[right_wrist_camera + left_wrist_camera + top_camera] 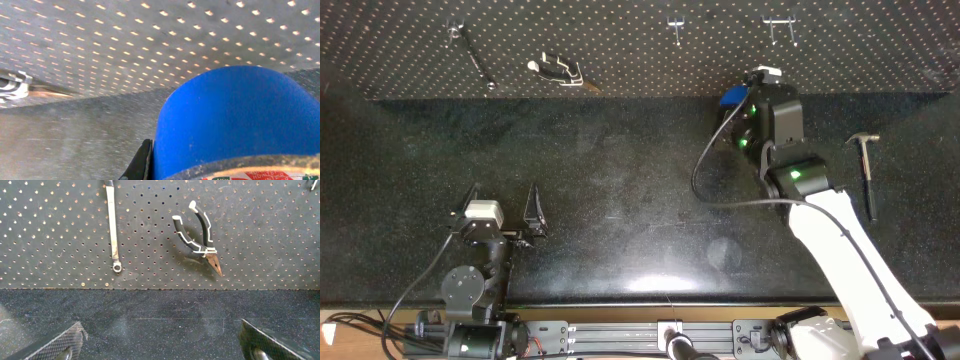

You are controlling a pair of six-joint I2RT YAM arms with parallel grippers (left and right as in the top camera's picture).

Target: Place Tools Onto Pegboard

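Right tool grips a tape roll at the foot of the pegboard; left tool rests spread.

The right tool [745, 98] is pinched on a blue tape roll [235, 120], one dark finger [140, 161] pressed to the roll's side, and it sits just in front of the pegboard [620, 40] at its lower edge, below two bare hooks [780, 30]. The hammer [866, 165] lies on the dark desk [620, 180] to the right of that arm, head toward the board. The left tool [160, 350] sits low near its base with its fingers wide apart, facing the board. There a wrench [113, 225] hangs straight down and pliers [197, 235] hang beside it, tip down.
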